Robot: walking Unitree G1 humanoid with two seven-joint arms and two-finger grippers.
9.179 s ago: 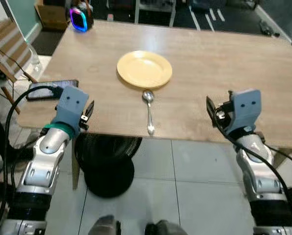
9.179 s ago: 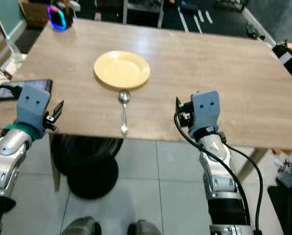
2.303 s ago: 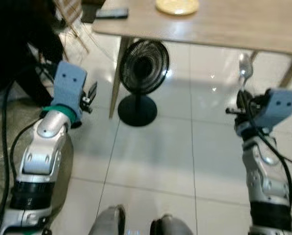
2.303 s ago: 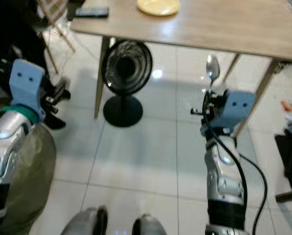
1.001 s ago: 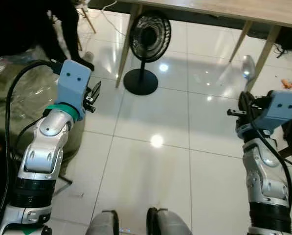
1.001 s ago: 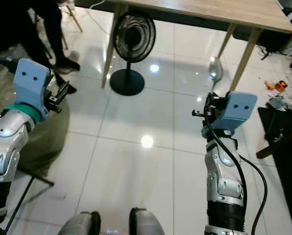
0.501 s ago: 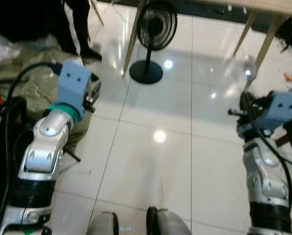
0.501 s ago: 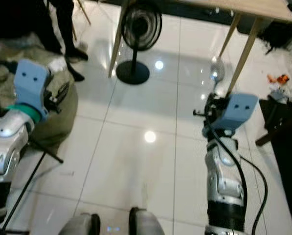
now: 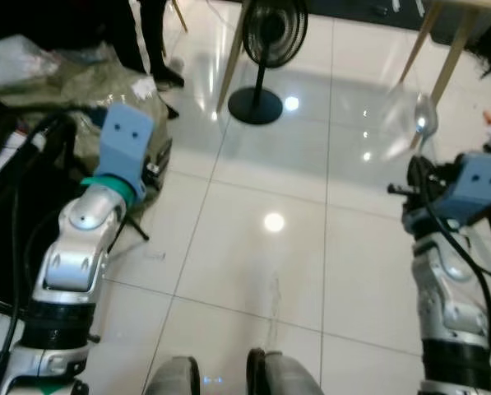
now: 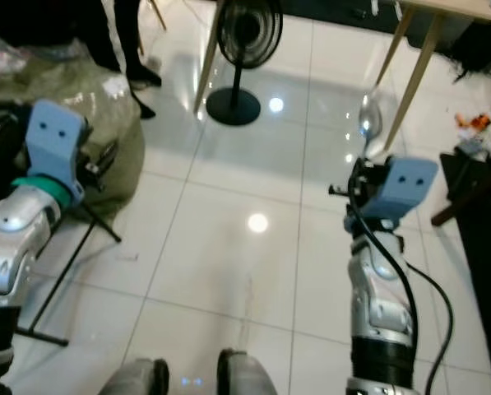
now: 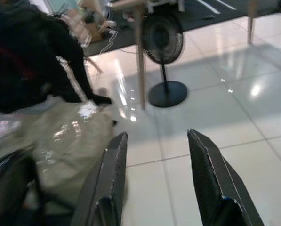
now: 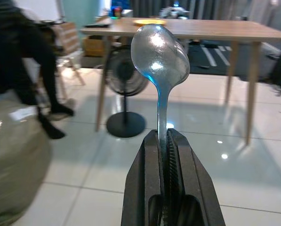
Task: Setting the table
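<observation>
While the shiny silver metal spoon (image 12: 160, 52) is held upright, clamped in the right gripper (image 12: 167, 141) jaws, well apart from the wooden tabletop (image 12: 187, 29) bearing the yellow round plate (image 12: 150, 21), laying it remains undone. The left gripper (image 11: 159, 169) jaws are spread, empty.

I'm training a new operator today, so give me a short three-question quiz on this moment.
1. True or false: the right gripper is shut on the spoon.
2. The left gripper is: A) holding a plate, B) open and empty, C) shut on a cable.
3. Fill in: a black ___ stands on the floor beside a table leg.

Key: 1 true. 2 B. 3 fan.
</observation>
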